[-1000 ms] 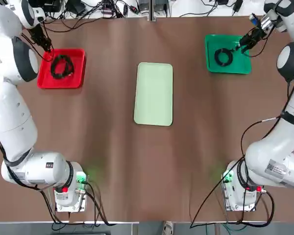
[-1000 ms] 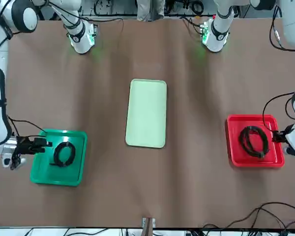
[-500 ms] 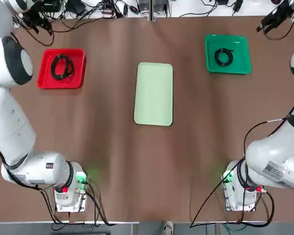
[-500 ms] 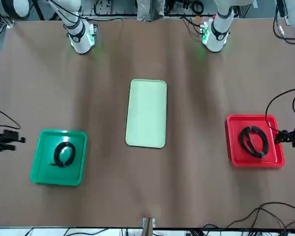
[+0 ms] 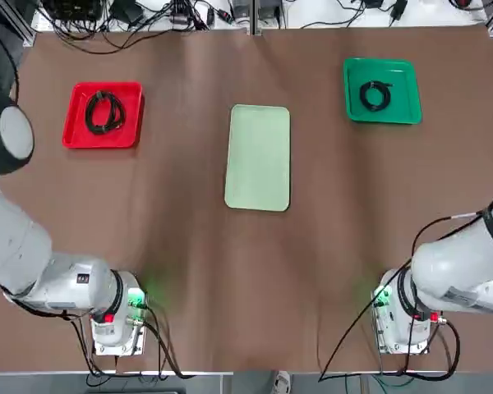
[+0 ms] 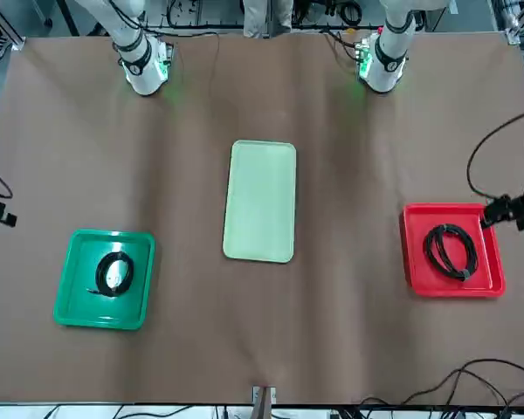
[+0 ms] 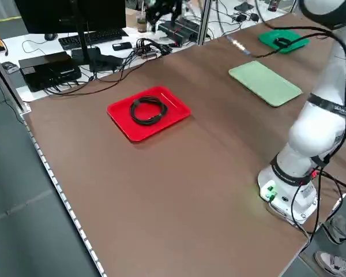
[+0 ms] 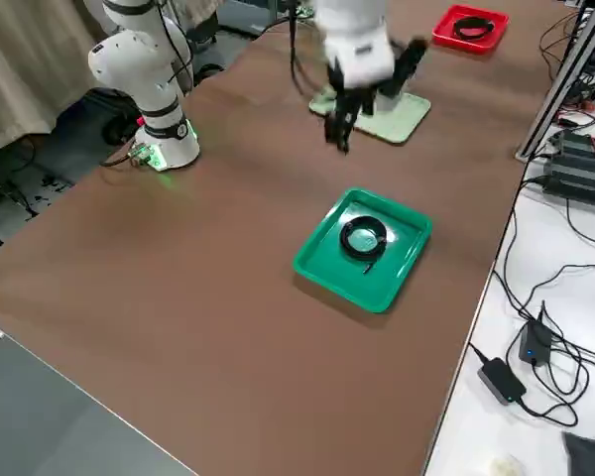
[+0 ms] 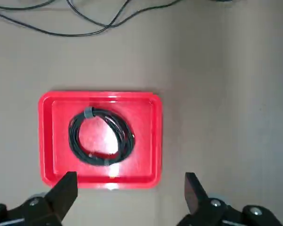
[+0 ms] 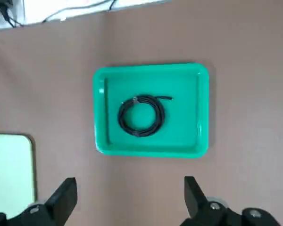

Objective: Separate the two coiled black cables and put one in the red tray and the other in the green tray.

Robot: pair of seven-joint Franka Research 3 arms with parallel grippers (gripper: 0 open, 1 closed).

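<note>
With both fingers standing wide apart and nothing between them, the left gripper (image 9: 127,197) hangs high over the table, pointing straight down; its wrist view looks onto the red tray (image 9: 49,141) below, well clear of the fingertips. Right gripper (image 10: 127,200) likewise: fingers spread wide, empty, aimed down from height, with the green tray (image 10: 203,110) in its wrist view beneath it and well apart from it.

Arm pose: both arms are raised off the work area. In the right side view the right hand (image 8: 362,74) hangs in mid-air above the table, blurred. In the front view only a dark part of the left hand shows at the picture's edge beside the red tray (image 6: 412,253). In the top view the white links rise from the two bases at the near edge.

Cables: one black coil (image 5: 103,112) lies flat inside the red tray (image 5: 74,135), on the left arm's side at the far end of the table. Second coil (image 5: 375,95) lies flat inside the green tray (image 5: 407,111), far end on the right arm's side. Each coil is alone in its tray, untouched by either gripper

Between the two trays, at table centre, lies a pale mint tray (image 5: 258,158)
</note>
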